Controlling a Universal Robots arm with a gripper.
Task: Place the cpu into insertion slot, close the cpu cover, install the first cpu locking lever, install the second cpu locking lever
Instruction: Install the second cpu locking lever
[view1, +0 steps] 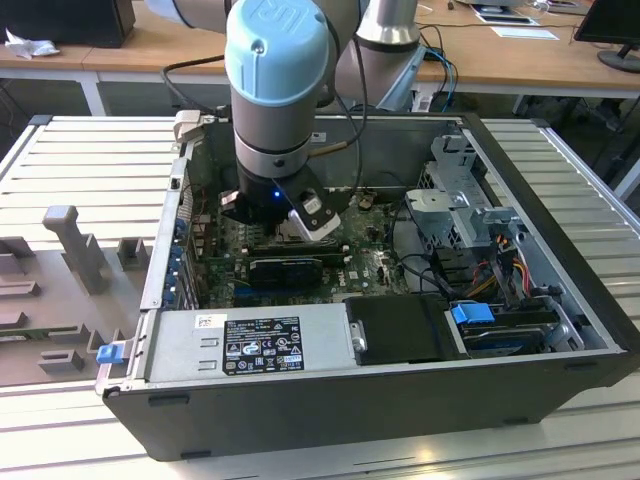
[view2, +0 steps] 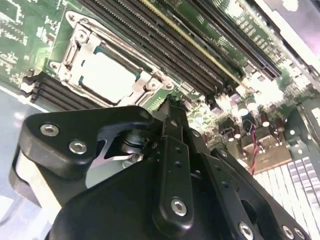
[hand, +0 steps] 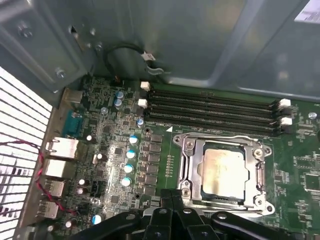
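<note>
An open computer case (view1: 520, 330) was observed lying on a slatted metal table (view1: 90, 160), with the arm (view1: 280, 70) lowered into it from above. The gripper (view1: 300, 222) was located just over the motherboard (view1: 360, 270), near the middle of the case as seen in the exterior view.

In both wrist views the cpu (hand: 225, 172) (view2: 107, 75) was seen seated flat in the socket, its dull silver top exposed. The cpu cover (hand: 191, 160) (view2: 145, 82) was found lying down over the socket, its frame surrounding the chip on all visible sides and the chip showing through its window. The position of the locking levers could not be told with certainty.

The gripper (hand: 172, 200) (view2: 172, 107) was recorded with its black fingers (view2: 175, 150) drawn together at a narrow point, nothing being held between them. The fingertips were placed just beside the edge of the socket frame; whether they were touching it could not be told.

Four black memory slots (hand: 215, 112) were noted running alongside the socket, near it. A row of capacitors (hand: 131, 155) with blue tops stood on the other side of the board, near the rear ports (hand: 60, 150). In the exterior view, a power supply (view1: 250, 345) with a label was seen along the near wall of the case, and a drive bay with a blue tab (view1: 472, 313) towards the exterior view's right.
</note>
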